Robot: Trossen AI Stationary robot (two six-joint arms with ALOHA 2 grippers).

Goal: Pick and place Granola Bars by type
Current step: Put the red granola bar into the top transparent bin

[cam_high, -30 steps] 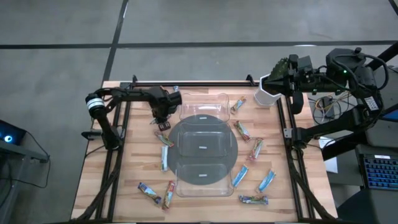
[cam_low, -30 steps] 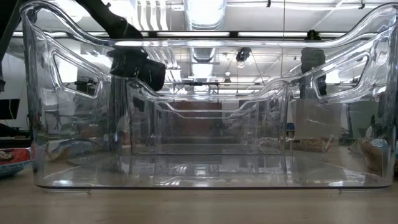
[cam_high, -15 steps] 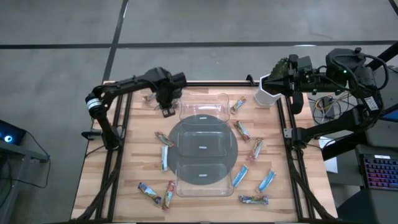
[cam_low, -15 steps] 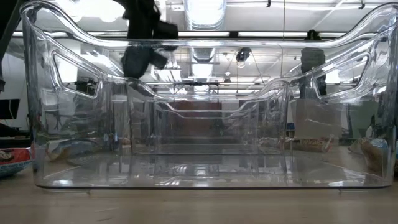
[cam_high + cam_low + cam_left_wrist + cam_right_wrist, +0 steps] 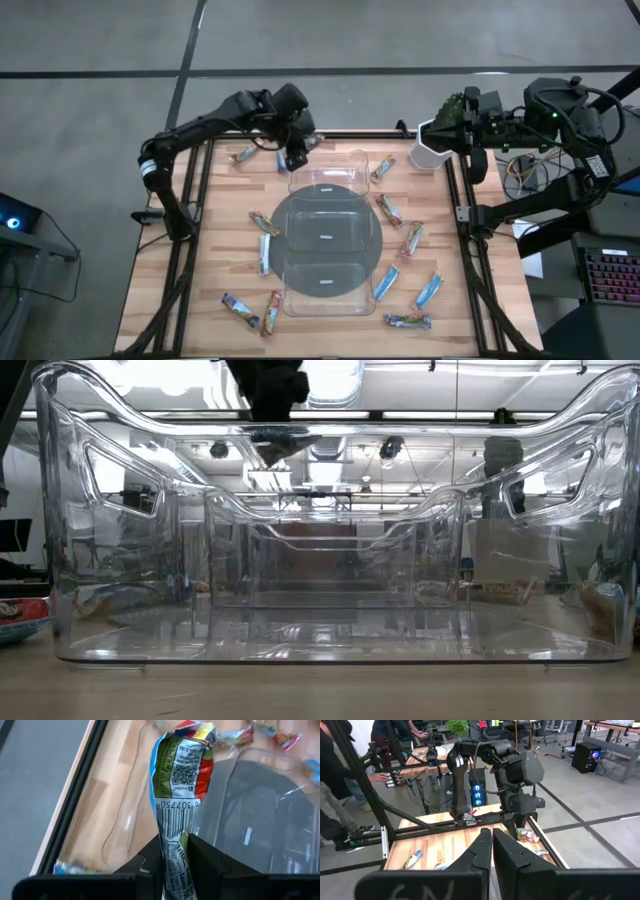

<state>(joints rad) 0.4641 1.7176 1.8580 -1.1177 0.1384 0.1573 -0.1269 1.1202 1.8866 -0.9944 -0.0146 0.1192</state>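
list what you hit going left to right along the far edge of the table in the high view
bar lying on the wood → left gripper with its fingers shut on a multicoloured bar → clear tray's far rim → orange-brown bar → white cup → right gripper, parked off the table corner

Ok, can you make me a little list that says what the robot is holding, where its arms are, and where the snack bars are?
left end effector: shut on a granola bar, above the far left corner of the clear tray
right end effector: shut, holding nothing, parked off the table's far right corner
tray: nothing visible in it
loose bars: lying on the table on both sides of the tray
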